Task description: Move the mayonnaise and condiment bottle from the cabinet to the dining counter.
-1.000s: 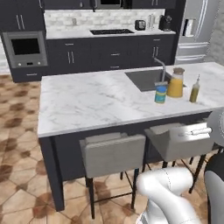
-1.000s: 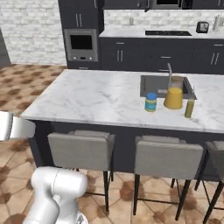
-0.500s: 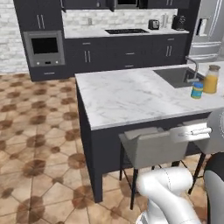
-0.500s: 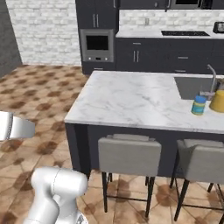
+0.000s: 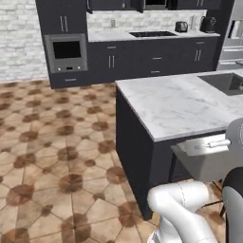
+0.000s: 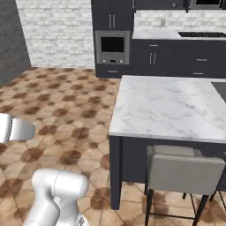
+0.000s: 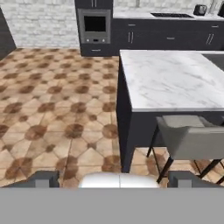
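Dining bench (image 5: 185,102) – one, a white grey-veined marble island top on a dark base, bare on the part that showed. In the left base view it ran from centre to the right edge; in the right base view it sat right of centre; in the hand view it took the upper right. One dark inset sink (image 5: 228,81), just a corner of it at the right edge. One grey stool (image 6: 185,170) tucked at the bench's near side, seat under the overhang. One wall oven (image 5: 66,51) in a tall dark unit against the far wall, one cooktop (image 5: 152,34) on the far marble worktop (image 5: 109,36), one toaster (image 5: 181,27) near that worktop's right end. One run of dark base cabinets (image 5: 156,59) under the worktop. Brick-tile wall (image 6: 57,31) to the left, patterned brown tile floor (image 5: 57,142) across the open space.

Fingers (image 7: 43,179) – two dark tips at the bottom of the hand view, standing wide apart, floor tiles in the gap. Bench was well apart from them, ahead and to the right, its near left corner the closest part; the stool was nearer the right tip but not touching.

Arm (image 5: 182,204) was folded low and close to the base, white elbow bulging at lower right of the left base view, hand looking forward and slightly down across the floor toward the bench's end
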Motion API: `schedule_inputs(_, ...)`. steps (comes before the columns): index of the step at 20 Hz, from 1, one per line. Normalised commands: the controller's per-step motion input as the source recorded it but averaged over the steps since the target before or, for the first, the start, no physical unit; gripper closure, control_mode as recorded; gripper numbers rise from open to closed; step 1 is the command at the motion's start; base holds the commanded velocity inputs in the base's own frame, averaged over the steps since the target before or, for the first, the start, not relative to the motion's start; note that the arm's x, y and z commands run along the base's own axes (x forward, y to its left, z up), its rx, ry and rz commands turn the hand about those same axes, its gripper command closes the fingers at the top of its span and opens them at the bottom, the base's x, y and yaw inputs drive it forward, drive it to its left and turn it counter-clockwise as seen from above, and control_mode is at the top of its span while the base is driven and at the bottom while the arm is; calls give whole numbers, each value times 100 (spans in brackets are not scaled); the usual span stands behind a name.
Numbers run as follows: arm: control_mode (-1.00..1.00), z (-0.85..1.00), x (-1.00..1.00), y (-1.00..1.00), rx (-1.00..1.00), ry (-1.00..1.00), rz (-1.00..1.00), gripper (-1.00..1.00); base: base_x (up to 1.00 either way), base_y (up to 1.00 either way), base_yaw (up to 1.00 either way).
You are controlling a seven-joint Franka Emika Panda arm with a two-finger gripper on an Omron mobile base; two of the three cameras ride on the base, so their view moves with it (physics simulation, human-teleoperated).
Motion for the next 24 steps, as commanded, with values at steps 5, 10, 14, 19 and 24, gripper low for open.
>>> schedule_inputs(5, 100, 0, 0, 0, 0, 0, 0, -100, 96, 100, -8)
schedule_inputs(10, 100, 0, 0, 0, 0, 0, 0, -100, 100, 100, -12)
schedule_inputs(14, 100, 0, 0, 0, 0, 0, 0, -100, 100, 100, -13)
schedule_inputs(19, 100, 0, 0, 0, 0, 0, 0, -100, 100, 82, -13)
schedule_inputs(24, 100, 0, 0, 0, 0, 0, 0, -100, 100, 36, -12)
